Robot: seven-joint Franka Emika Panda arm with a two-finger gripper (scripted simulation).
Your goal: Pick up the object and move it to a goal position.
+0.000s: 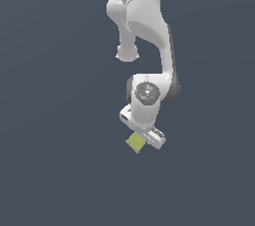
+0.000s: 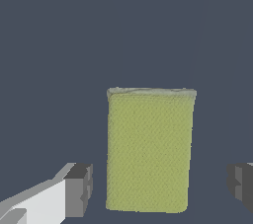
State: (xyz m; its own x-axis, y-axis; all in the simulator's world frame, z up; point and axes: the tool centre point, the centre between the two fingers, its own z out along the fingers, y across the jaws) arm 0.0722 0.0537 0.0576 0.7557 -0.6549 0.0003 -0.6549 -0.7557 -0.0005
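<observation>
While the plain dark grey surface (image 1: 55,120) fills everything around, the tool (image 2: 158,186) hangs spread wide, fingers (image 2: 79,188) clear of the yellow-green block (image 2: 148,151) between them.

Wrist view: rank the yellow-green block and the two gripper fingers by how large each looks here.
1. The yellow-green block, by far the largest.
2. The finger on its white mount.
3. The other finger, cut off by the frame edge, so its lower rank is unsure.

Nearness to the camera inflates all three.
</observation>
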